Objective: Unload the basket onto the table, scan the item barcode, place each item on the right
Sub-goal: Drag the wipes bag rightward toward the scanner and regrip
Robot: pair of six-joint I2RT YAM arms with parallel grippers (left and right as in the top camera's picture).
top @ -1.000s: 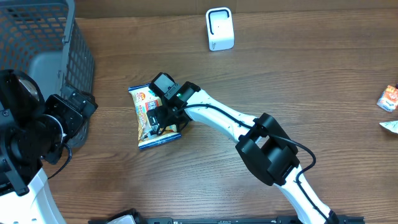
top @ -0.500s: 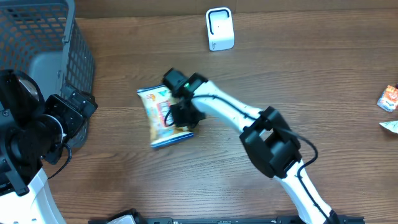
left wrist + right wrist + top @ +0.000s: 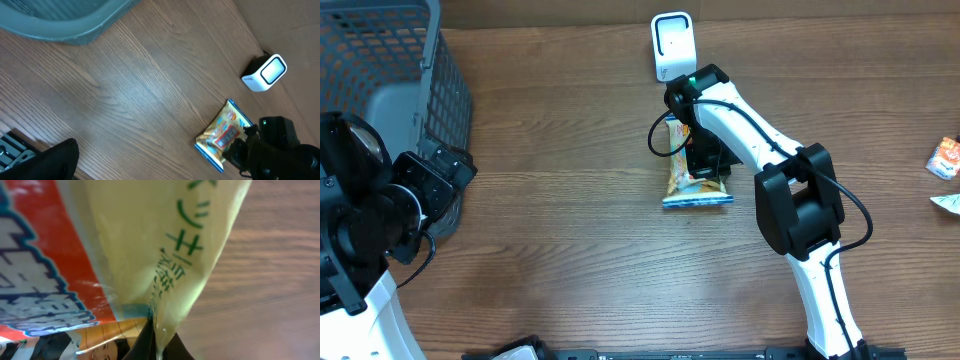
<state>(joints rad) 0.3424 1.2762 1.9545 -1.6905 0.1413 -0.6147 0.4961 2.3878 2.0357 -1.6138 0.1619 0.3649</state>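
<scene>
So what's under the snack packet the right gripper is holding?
Below the snack packet, pinched by the right gripper, only bare wooden table shows. The patch straight beneath it is covered by the packet and the right arm, so that part cannot be seen.

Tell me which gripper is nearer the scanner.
Right. Right gripper grips the snack packet close in front of the scanner; left gripper hangs far away, beside the basket.

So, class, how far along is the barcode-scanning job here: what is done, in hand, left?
Done: right gripper shut on the snack packet. In hand: packet held close to the scanner. Left: facing its barcode, not visible here, to the scanner's window.
</scene>
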